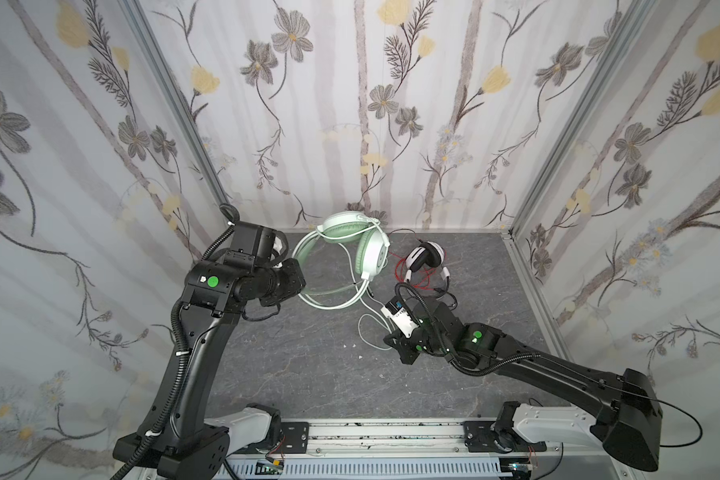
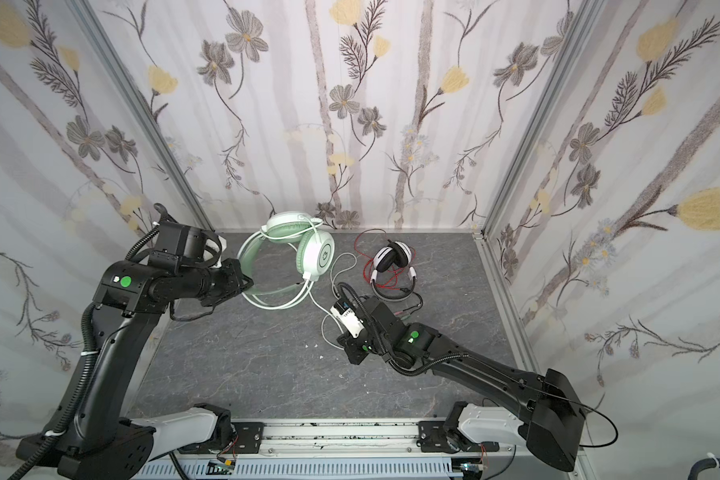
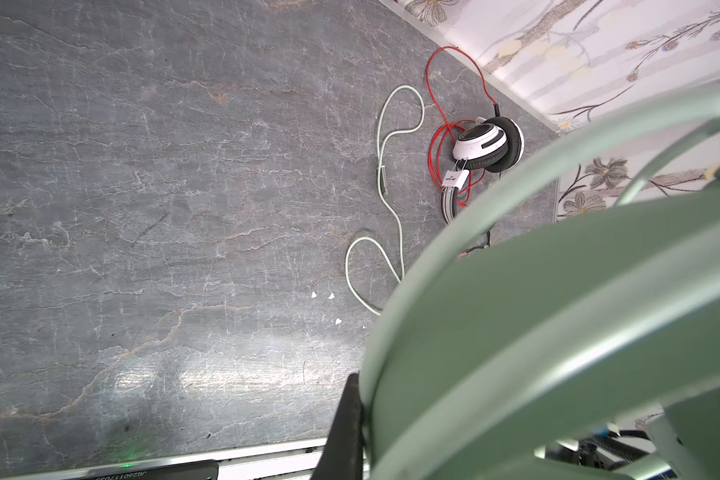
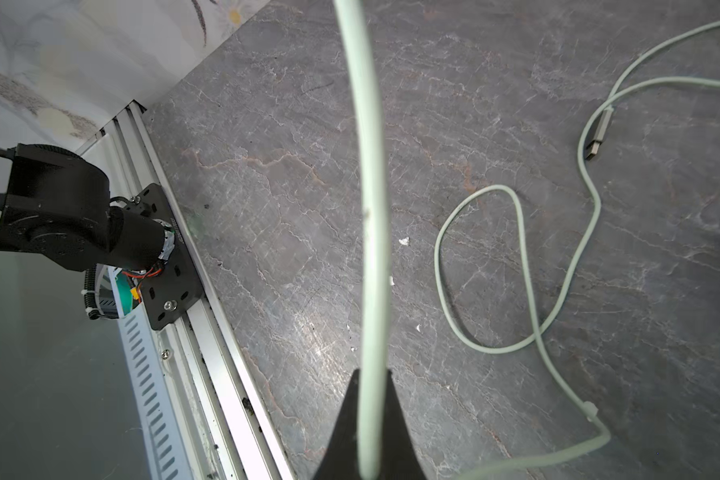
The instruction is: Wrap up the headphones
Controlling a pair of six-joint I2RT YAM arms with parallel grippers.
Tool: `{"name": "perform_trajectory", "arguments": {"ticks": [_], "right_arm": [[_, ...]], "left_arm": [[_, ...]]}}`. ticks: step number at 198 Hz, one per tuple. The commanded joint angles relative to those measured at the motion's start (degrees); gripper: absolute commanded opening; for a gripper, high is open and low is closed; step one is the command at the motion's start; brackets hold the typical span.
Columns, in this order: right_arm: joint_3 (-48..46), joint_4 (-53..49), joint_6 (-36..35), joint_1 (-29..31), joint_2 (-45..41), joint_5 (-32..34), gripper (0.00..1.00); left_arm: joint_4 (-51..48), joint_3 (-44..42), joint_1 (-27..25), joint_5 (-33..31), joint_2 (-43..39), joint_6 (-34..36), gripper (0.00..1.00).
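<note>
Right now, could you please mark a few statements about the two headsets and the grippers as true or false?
1. The left gripper is shut on the mint-green headset at its band. True.
2. The right gripper stands open. False: it is shut on the pale green cord.
3. The white-and-black headset lies on the table, touched by neither gripper. True.
4. The cord's plug is held in a gripper. False: it lies loose on the table.

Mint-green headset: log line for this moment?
left gripper shut on mint-green headset | right gripper shut on pale green cord | white-and-black headset untouched
</note>
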Motion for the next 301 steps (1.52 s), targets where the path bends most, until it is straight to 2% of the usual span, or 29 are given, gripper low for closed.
{"name": "perform_trajectory", "arguments": {"ticks": [1,75,106,148,170,188,222,257,278,301], "right_arm": [[3.1,-5.9,-2.7,1.6,-0.5,7.0,0.00],[9.7,-11.6,-5.0,10.3,-6.2,19.4,0.00],[15.4,-15.3,-5.5,13.0,-5.0,25.4,0.00],[30.4,-26.0,-8.2,18.4,2.9,40.6,0.00],[34.3,-27.9,-8.3,20.2,5.9,51.0,0.01],[35.4,-26.2,-9.4,21.4,7.4,58.4,0.02],[38.6,-23.3,-13.7,24.1,10.2,65.5,0.05],[38.8,-18.5,-17.5,26.3,11.3,77.2,0.09],[37.8,-13.2,-20.9,27.6,10.0,82.0,0.17],[33.9,-1.2,-29.6,29.3,6.7,84.1,0.26]], "left_arm": [[4.0,-0.5,0.1,1.1,-0.1,-1.0,0.00],[4.4,-4.7,0.1,-2.8,0.7,-0.1,0.00],[4.1,-5.9,-0.4,-1.8,1.4,0.3,0.00],[1.6,-6.1,-3.2,-6.3,1.1,1.2,0.00],[1.1,-6.6,-4.4,-7.2,0.7,1.2,0.00],[1.3,-7.2,-5.5,-7.8,0.4,1.0,0.00],[0.9,-7.8,-6.8,-8.8,0.5,1.0,0.00],[1.1,-7.8,-7.3,-9.0,0.2,0.8,0.00],[0.8,-7.9,-7.4,-9.1,0.1,0.9,0.00],[0.8,-8.5,-7.4,-9.3,-0.1,0.9,0.00]]}}
